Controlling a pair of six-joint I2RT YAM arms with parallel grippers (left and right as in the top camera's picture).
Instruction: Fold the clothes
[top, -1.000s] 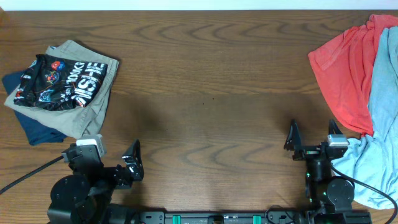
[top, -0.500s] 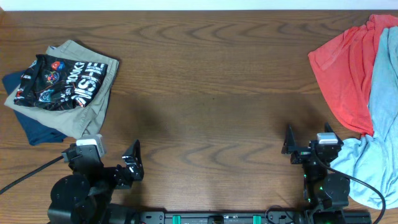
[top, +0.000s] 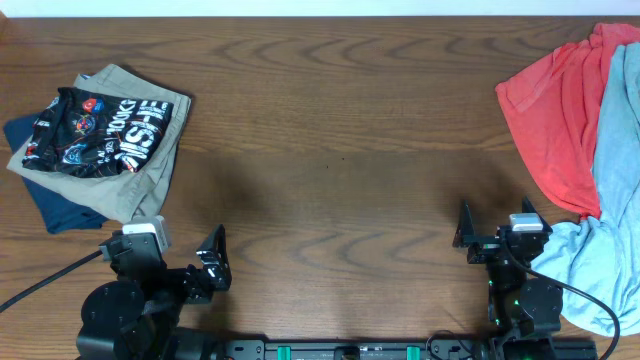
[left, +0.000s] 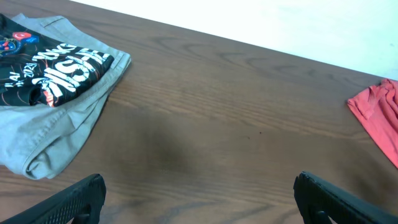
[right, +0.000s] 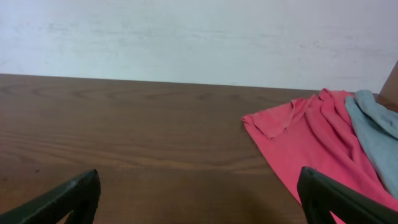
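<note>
The black jersey (top: 97, 132) with white lettering lies folded on top of the khaki shorts (top: 140, 175) at the far left of the table; it also shows in the left wrist view (left: 53, 68). My left gripper (top: 190, 262) is open and empty near the front edge, just right of the pile's front corner. My right gripper (top: 497, 232) is open and empty near the front right, beside the light blue cloth. In both wrist views the spread fingertips show, with bare wood and some of the clothes.
A dark blue garment (top: 50, 205) lies under the shorts. A red shirt (top: 555, 110) and a light blue garment (top: 605, 240) are heaped at the right edge; the red shirt shows in the right wrist view (right: 311, 137). The wooden table (top: 340, 150) spans the view.
The right arm has come down a little and turned slightly. The left arm and the clothes have not moved.
</note>
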